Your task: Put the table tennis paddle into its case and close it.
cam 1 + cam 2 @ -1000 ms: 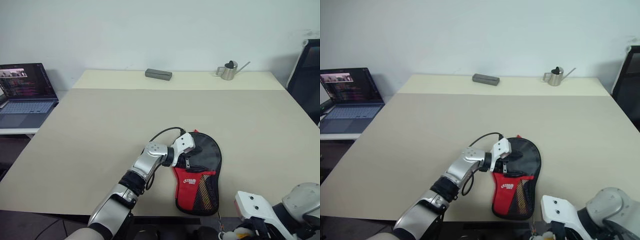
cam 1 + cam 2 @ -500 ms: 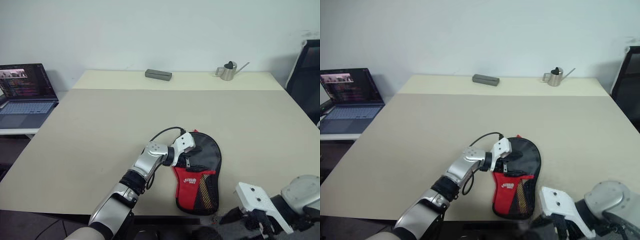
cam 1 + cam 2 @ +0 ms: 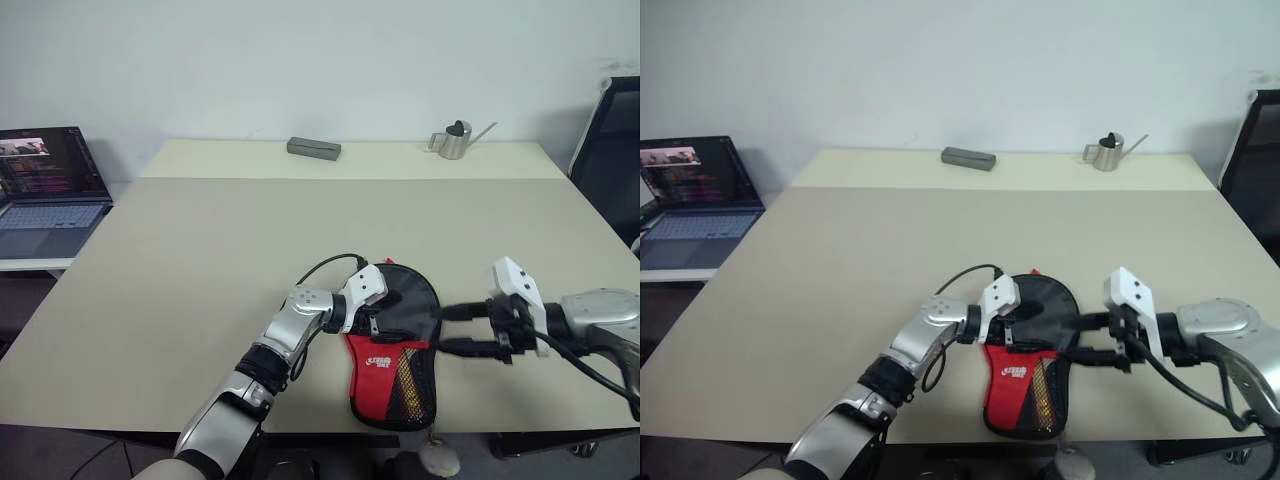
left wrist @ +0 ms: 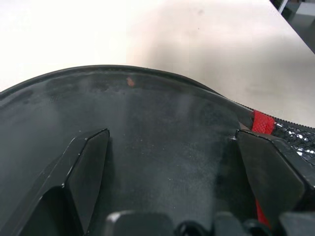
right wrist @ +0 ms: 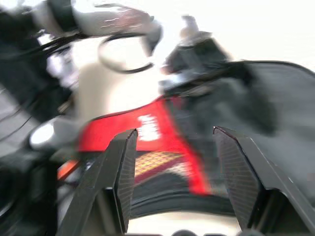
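Two grippers now sit by the case (image 3: 398, 345), which lies near the table's (image 3: 200, 260) front edge. The right gripper (image 3: 457, 330) has just come up beside it, fingers apart, holding nothing. The left gripper (image 3: 385, 312) rests wide open on it. Zipping may come next.

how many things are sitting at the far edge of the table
2: a grey rectangular block left of centre, and a small metal watering can toward the right. Nearer the robot lies only the case. Nothing else seems hidden back there.
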